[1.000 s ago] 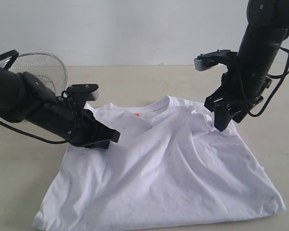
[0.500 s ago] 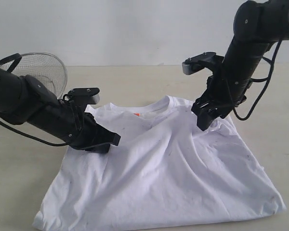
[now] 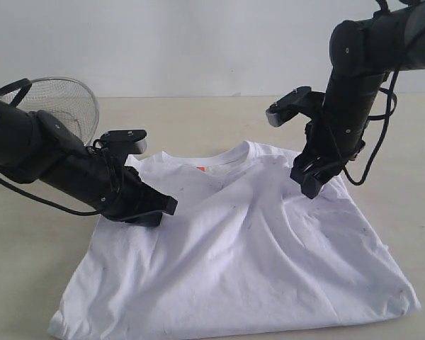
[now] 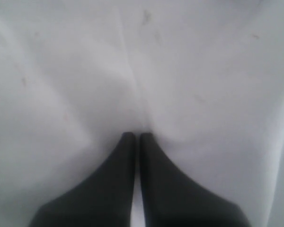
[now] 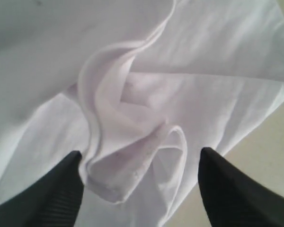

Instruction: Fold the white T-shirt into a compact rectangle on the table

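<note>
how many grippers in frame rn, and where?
2. Left gripper, shut on the white T-shirt near its collar, on the left of the exterior view. Right gripper, open, over the bunched sleeve on the right. Neither is hidden.

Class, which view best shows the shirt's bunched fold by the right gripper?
Right wrist view: the bunched fold lies inside the open right gripper. The exterior view barely shows it; the left wrist view shows only smooth shirt.
</note>
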`<state>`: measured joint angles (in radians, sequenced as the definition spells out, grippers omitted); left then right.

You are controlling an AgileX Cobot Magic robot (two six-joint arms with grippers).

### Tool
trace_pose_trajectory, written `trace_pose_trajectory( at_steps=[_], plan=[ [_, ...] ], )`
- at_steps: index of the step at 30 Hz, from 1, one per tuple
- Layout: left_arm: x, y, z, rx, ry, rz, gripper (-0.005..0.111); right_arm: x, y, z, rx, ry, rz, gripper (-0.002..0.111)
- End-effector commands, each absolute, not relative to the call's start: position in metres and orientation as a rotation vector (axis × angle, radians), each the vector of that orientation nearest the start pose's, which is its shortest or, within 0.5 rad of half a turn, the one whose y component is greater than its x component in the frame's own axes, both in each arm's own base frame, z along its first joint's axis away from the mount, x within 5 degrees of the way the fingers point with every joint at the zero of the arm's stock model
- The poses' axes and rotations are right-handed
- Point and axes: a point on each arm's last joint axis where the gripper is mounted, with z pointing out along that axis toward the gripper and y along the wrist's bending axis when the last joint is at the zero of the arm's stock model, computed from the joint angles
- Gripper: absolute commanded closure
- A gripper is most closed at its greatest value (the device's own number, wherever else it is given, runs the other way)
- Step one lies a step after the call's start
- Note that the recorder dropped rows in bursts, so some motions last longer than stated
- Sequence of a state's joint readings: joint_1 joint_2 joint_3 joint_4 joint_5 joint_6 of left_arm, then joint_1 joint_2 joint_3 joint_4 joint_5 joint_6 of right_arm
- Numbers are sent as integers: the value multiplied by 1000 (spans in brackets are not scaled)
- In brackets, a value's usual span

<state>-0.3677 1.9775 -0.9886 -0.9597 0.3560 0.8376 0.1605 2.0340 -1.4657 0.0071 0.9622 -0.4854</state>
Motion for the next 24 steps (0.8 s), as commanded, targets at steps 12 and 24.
trace_pose_trajectory(
  at_steps=[12,24],
  plan=[
    [325,-155,107,478,2674,-543,102,405,65,172,-947,2800,-54,55],
    [325,-155,107,479,2675,-544,102,402,62,171,-987,2837,-86,108]
  ],
)
